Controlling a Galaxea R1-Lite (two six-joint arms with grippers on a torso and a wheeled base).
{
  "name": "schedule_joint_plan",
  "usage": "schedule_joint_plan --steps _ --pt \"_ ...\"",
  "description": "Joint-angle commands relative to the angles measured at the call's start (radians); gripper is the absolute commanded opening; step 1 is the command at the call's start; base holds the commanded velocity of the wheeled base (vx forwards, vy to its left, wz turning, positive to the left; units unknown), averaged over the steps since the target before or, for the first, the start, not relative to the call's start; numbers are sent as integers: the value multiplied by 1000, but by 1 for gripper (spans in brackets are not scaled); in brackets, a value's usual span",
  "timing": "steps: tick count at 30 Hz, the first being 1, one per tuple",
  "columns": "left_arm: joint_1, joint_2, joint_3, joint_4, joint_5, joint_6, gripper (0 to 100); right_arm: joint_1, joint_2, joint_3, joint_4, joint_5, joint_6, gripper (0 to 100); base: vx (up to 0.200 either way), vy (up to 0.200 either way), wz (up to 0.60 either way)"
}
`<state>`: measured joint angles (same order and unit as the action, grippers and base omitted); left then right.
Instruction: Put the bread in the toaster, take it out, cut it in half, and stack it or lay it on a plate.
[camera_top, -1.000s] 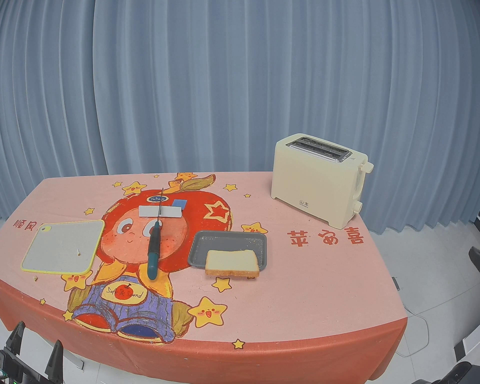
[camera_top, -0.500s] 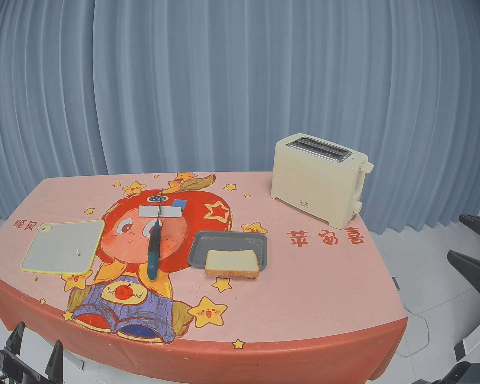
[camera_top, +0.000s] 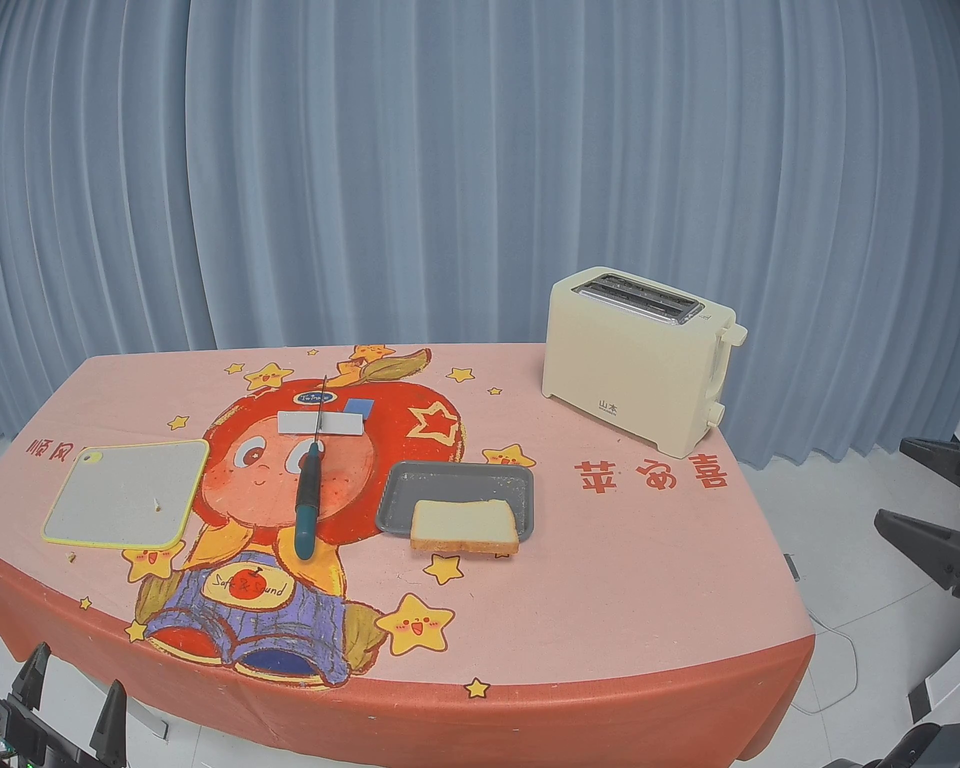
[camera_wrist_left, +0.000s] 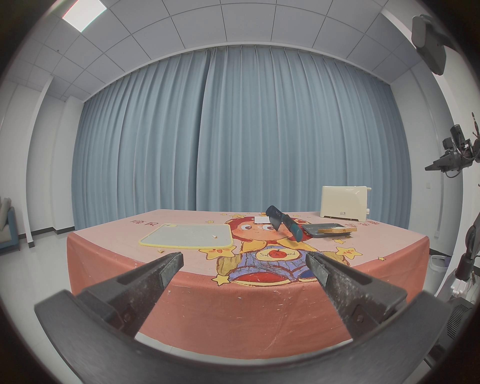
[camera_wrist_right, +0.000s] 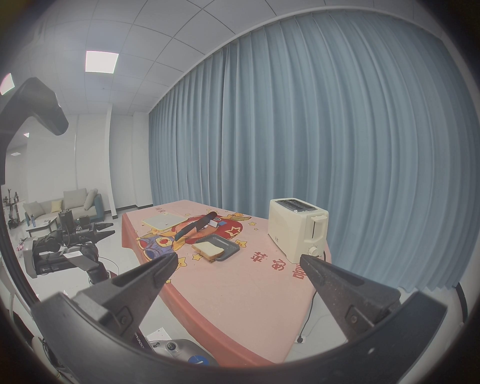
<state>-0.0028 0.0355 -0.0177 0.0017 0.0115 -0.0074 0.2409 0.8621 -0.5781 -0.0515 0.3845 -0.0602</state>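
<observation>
A slice of bread (camera_top: 464, 526) lies flat across the front rim of a grey tray (camera_top: 455, 482) in the middle of the table. The cream toaster (camera_top: 640, 357) stands at the back right with its slots empty. A teal-handled knife (camera_top: 309, 490) lies left of the tray, its blade resting on a white block (camera_top: 320, 423). My right gripper (camera_top: 922, 497) hangs open off the table's right side, well away from the toaster. My left gripper (camera_top: 72, 682) sits open below the front left edge. Both wrist views confirm this: left gripper (camera_wrist_left: 244, 259) and right gripper (camera_wrist_right: 239, 260) are empty.
A grey cutting board (camera_top: 127, 493) with a yellow-green rim lies at the table's left. The cartoon tablecloth (camera_top: 620, 590) is bare to the right of the tray and along the front. A blue curtain hangs behind the table, and a cable runs over the floor at the right.
My right gripper has come into the head view from the right edge and now shows both open fingers beside the table. Nothing on the table has moved.
</observation>
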Motion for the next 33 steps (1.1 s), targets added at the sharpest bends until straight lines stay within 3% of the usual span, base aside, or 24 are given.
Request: schedule_joint_plan --steps 1,10,14,29,33 --pt "0 0 18 0 1 0 100 -2 25 -3 -2 1 3 100 0 0 0" --pt "0 0 18 0 1 0 100 -5 31 1 -1 1 7 100 0 0 0" --pt "0 0 18 0 1 0 100 2 38 -2 -1 -1 42 100 0 0 0" --pt "0 0 18 0 1 0 100 6 43 3 1 -3 45 100 0 0 0" --pt "0 0 18 0 1 0 100 6 81 0 -1 -3 68 100 0 0 0"
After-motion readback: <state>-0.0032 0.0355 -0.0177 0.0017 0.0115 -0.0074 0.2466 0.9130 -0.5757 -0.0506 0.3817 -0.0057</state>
